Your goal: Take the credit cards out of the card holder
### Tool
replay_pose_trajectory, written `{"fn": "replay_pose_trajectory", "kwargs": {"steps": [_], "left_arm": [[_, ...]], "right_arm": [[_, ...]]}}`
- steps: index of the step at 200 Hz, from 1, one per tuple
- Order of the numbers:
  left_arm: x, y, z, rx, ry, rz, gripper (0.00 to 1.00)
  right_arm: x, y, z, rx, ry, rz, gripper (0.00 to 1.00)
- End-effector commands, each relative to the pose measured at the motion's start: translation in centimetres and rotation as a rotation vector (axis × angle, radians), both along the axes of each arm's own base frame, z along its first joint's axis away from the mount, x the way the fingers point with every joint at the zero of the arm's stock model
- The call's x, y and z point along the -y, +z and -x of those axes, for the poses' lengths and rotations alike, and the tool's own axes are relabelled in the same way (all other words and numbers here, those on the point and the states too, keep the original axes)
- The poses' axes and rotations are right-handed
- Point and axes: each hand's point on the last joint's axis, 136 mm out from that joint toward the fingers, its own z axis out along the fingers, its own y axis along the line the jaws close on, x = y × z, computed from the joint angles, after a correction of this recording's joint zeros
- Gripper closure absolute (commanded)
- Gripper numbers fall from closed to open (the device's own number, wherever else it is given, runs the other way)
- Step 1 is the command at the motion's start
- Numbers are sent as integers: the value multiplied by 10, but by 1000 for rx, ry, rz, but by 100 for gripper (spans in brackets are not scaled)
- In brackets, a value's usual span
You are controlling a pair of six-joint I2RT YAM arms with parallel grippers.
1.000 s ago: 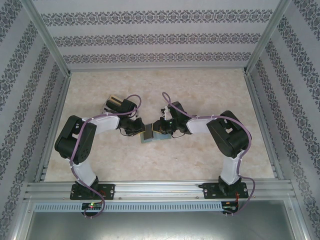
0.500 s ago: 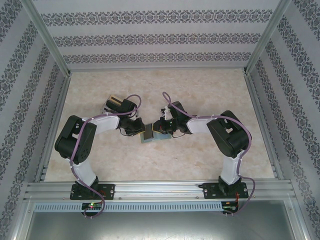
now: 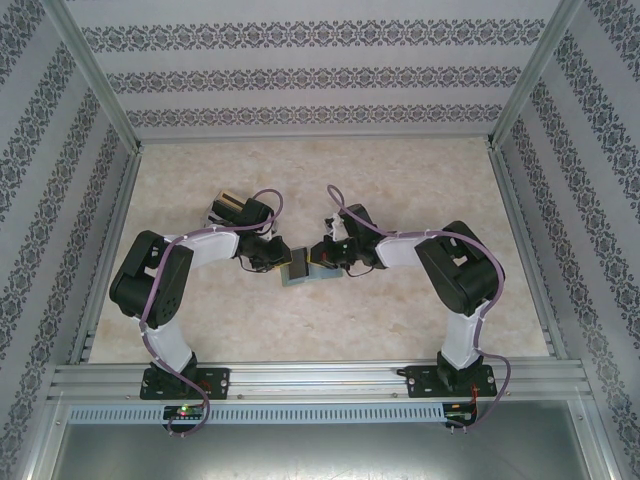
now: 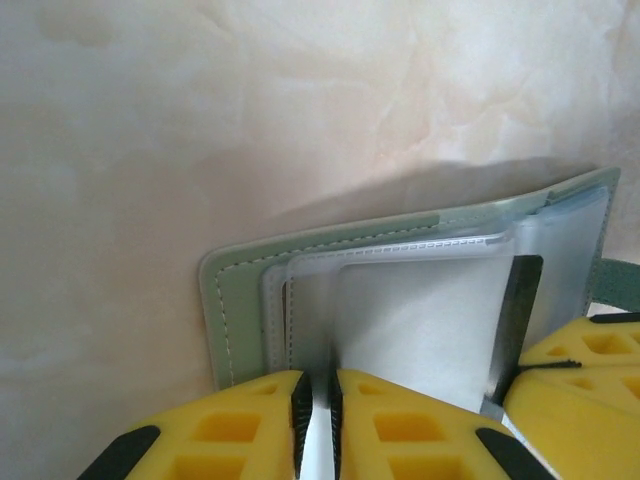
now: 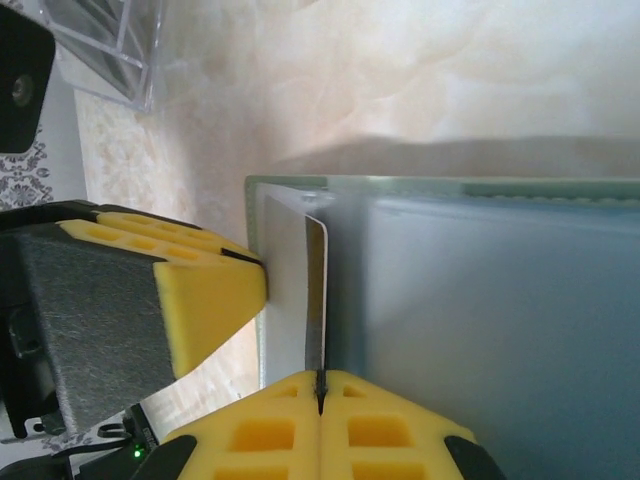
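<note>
The grey-green card holder [image 3: 301,279] lies open on the table between both arms. In the left wrist view its green cover [image 4: 235,300] and clear inner sleeves show, and my left gripper [image 4: 318,385] is partly open around one pale sleeve panel. In the right wrist view my right gripper [image 5: 320,378] is shut on the edge of a thin dark credit card [image 5: 316,290], which stands upright, partly out of the pale grey-blue panel [image 5: 500,320]. That card [image 4: 520,320] also appears beside the right gripper's yellow fingers [image 4: 585,350]. The left gripper's finger [image 5: 205,300] presses the holder's left end.
A small tan-lined box [image 3: 230,207] sits on the marble table behind the left arm, seen as a clear-walled box [image 5: 100,50] in the right wrist view. Patterned walls and metal rails [image 3: 300,378] enclose the table.
The right gripper has shifted slightly to the right with the card. The left arm and the holder have stayed put.
</note>
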Motion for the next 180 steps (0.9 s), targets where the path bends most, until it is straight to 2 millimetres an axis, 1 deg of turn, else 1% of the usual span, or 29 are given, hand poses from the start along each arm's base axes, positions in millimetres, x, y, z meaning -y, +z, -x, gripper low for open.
{"fn": "replay_pose_trajectory", "kwargs": {"steps": [1, 19, 34, 42, 60, 82, 113, 148, 180], "left_arm": [[-20, -24, 20, -83, 4, -121, 82], [-19, -25, 19, -87, 5, -115, 84], [-17, -27, 20, -93, 3, -110, 85], [-18, -28, 20, -95, 4, -111, 85], [-18, -28, 21, -97, 4, -109, 85], [-18, -28, 21, -97, 2, -109, 85], [-18, -29, 22, -102, 1, -110, 85], [-18, -31, 24, -106, -1, -109, 85], [-18, -31, 24, -106, 0, -108, 86]], "right_arm": [[5, 9, -6, 55, -6, -7, 100], [3, 7, -4, 43, 3, -16, 100], [0, 7, -3, 35, 10, -19, 97], [0, 6, -3, 31, 13, -17, 94], [-1, 2, -2, 16, 16, -3, 83], [0, -5, -1, -7, 15, 12, 78], [-3, -12, 2, -26, 29, 24, 77], [-10, -14, 5, -33, 50, 22, 76], [-12, -10, 5, -26, 58, 8, 83]]}}
